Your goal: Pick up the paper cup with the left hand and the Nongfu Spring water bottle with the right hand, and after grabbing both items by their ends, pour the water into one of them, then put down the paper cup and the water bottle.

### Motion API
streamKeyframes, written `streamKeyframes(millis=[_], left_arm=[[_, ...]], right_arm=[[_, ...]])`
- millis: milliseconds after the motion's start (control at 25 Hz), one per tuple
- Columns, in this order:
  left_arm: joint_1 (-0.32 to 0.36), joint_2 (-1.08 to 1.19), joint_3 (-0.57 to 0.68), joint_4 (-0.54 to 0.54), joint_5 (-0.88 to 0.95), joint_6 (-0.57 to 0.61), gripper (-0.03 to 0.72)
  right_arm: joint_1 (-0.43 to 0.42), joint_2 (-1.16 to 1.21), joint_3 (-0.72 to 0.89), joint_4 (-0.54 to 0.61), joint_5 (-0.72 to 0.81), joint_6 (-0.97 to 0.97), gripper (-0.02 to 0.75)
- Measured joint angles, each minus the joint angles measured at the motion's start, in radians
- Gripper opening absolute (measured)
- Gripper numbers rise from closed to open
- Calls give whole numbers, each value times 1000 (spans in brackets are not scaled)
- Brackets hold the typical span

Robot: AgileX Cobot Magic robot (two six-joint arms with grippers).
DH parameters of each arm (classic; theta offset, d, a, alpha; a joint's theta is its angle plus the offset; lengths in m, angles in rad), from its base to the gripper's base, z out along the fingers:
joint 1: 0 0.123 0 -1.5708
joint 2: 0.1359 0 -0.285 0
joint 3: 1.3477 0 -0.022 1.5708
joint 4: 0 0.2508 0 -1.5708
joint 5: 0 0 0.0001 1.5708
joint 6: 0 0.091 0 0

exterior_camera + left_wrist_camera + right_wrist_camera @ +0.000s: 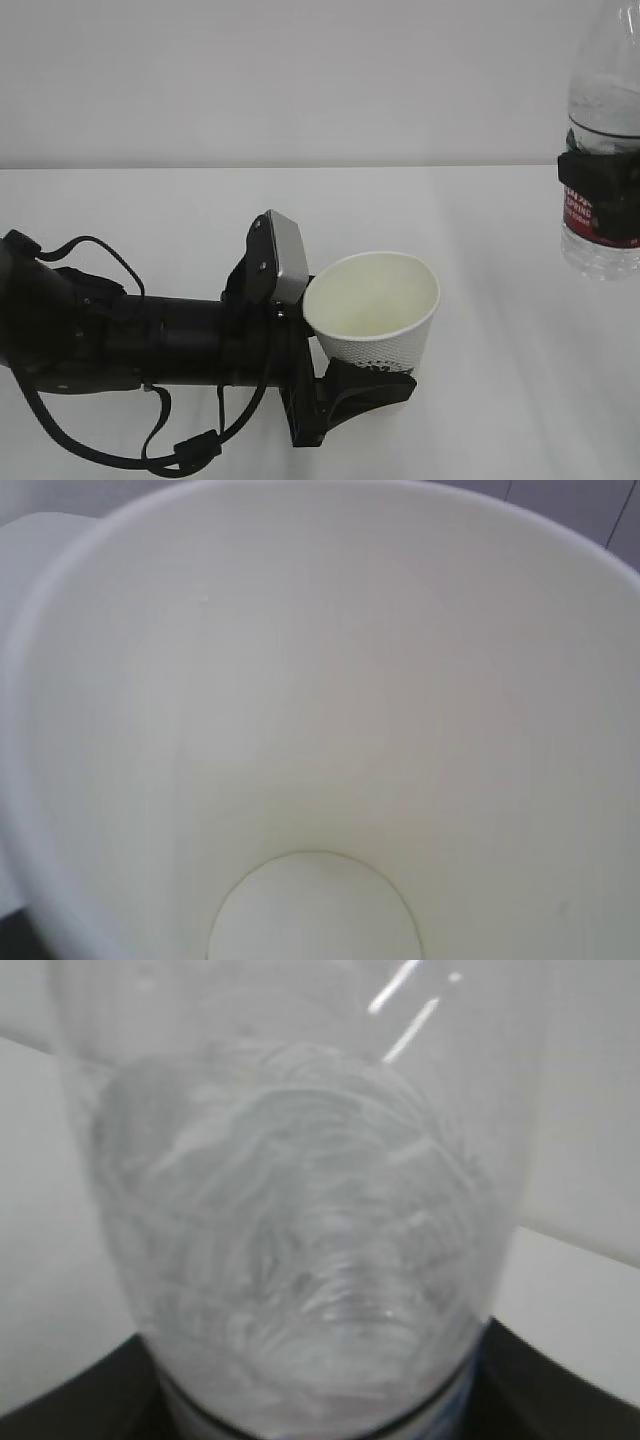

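The white paper cup (pixel 375 305) is lifted off the table and tilted, its mouth facing the camera. My left gripper (pixel 362 378) is shut on its lower end, with one black finger (pixel 372 388) showing under the base. The left wrist view looks straight into the paper cup (pixel 320 730), showing its white wall and round bottom. At the right edge the Nongfu Spring water bottle (pixel 603 120) hangs upright above the table. My right gripper (pixel 600 195) is shut on its red-labelled lower part. In the right wrist view water fills the bottle (pixel 300 1210) between two dark fingers (pixel 560 1390).
The white table (pixel 200 210) stretches back to a plain white wall. My left arm (pixel 120 340) lies low across the front left, with its black cables looping beneath it.
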Motion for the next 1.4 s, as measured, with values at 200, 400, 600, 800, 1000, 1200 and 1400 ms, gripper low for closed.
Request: streamKeyframes(millis=[200,400,600,800,1000,1200,1400], left_arm=[[-10,0,0,0,1,0,567],[-54,0,-1,0,51,0,566],[-60,0,-7,-1,84,0,566],[-60,0,-47,-5,83,0,566],[-60,0,-70,-5,83,-60,566],[-66,0,-70,10,83,-71,566],[-68,0,-70,44,83,-75,566]], right_arm=[[0,-28,46,0,-2,0,427],[0,-34,55,2,-8,6,427],[0,-34,55,2,-32,10,427],[0,-34,55,0,-34,-2,427],[0,-34,56,0,-34,-53,427],[0,-34,56,0,-34,-74,427],[0,-34,56,0,-34,-108,427]])
